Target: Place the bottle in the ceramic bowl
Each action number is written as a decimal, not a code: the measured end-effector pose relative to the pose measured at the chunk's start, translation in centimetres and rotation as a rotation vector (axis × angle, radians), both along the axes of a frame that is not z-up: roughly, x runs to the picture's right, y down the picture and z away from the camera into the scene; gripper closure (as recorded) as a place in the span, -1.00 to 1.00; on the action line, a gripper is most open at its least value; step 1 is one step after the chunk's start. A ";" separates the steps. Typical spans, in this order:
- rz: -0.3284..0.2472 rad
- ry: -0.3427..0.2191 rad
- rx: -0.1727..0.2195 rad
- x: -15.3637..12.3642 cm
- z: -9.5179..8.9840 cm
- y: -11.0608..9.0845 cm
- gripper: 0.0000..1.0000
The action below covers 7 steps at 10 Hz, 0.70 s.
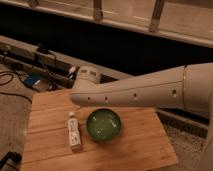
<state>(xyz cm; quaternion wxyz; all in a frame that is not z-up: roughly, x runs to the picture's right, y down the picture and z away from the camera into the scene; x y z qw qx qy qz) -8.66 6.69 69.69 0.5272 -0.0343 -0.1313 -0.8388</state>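
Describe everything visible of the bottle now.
The bottle is small, slim, white plastic, with a white cap at its far end and a greenish-marked label. It lies flat on the wooden board, lengthwise away from the camera, close beside the ceramic bowl. Nothing grips it; the pincer is not in view, only the arm above.

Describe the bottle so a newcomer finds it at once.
Find the wooden table under the long white arm, whose end effector hangs over the table's back part. On it, just left of the green bowl, lies the bottle: slim, white and white-capped, the only bottle there.
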 end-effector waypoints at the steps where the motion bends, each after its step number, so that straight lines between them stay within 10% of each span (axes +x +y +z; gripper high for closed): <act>1: -0.001 0.002 0.001 -0.1 -0.1 0.2 -0.60; 7: -0.076 -0.045 -0.011 -2.2 -0.1 1.2 -0.60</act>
